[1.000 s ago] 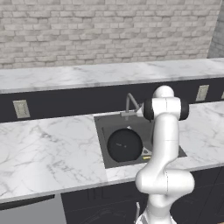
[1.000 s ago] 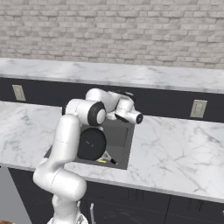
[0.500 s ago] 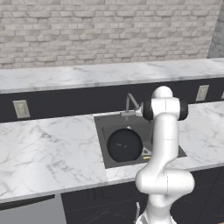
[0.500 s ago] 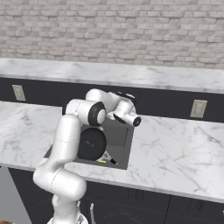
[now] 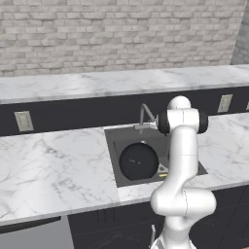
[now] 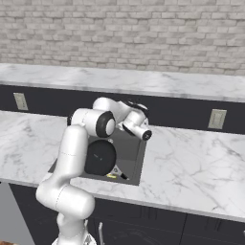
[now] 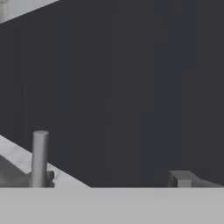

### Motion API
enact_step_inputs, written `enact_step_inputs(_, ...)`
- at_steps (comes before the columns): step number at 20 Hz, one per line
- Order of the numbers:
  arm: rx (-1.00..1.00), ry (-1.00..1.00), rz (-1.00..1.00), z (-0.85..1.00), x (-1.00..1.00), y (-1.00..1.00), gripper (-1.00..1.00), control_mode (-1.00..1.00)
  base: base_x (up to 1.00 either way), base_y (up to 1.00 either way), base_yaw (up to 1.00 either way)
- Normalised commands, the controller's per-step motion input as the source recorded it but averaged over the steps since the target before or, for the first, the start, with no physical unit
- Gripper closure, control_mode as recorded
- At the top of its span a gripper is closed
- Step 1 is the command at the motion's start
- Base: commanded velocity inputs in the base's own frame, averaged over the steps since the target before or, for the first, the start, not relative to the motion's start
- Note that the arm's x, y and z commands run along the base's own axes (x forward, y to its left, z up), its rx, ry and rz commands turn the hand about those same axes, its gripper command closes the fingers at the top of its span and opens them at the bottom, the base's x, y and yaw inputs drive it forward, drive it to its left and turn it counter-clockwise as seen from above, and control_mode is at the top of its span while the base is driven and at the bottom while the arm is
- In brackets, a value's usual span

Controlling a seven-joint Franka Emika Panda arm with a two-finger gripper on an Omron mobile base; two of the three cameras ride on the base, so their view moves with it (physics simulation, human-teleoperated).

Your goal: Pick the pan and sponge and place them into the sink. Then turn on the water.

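Observation:
The black round pan (image 5: 138, 161) lies flat in the dark sink (image 5: 113, 146), and the arm partly hides the pan (image 6: 101, 158) in the right base view. The sponge (image 5: 163, 173) lies near the middle of the basin's front edge, beside the pan. My gripper (image 6: 134, 103) hovers over the sink's back edge, pointing at the dark backsplash, open and holding nothing. The thin grey faucet (image 5: 145, 115) stands just left of my hand. Its post (image 7: 39, 157) rises at the lower left of the hand view. No water runs from it.
White marble counter (image 5: 53, 165) stretches on both sides of the sink. A raised back counter (image 5: 112, 82) and a brick wall stand behind it. Wall outlets (image 5: 23, 121) are set in the dark backsplash. A small grey block (image 7: 181, 178) shows low in the hand view.
My hand has turned and shifted a little over the sink's back edge, near the faucet. Pan and sponge have not moved.

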Motion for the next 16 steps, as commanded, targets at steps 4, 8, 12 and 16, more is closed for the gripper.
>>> enact_step_inputs(4,0.11,-0.05,-0.03,-0.11,0.14,-0.99,-1.0,-1.0,0.0,0.0,0.0)
enact_step_inputs(8,0.19,-0.06,0.0,-0.17,0.1,-1.0,-1.0,-1.0,0.0,0.0,0.0)
enact_step_inputs(12,0.22,-0.05,0.0,-0.29,0.1,-1.0,-1.0,-1.0,0.0,0.0,0.0)
enact_step_inputs(16,0.21,-0.03,0.0,-0.38,0.18,-1.0,-1.0,-1.0,0.0,0.0,0.0)
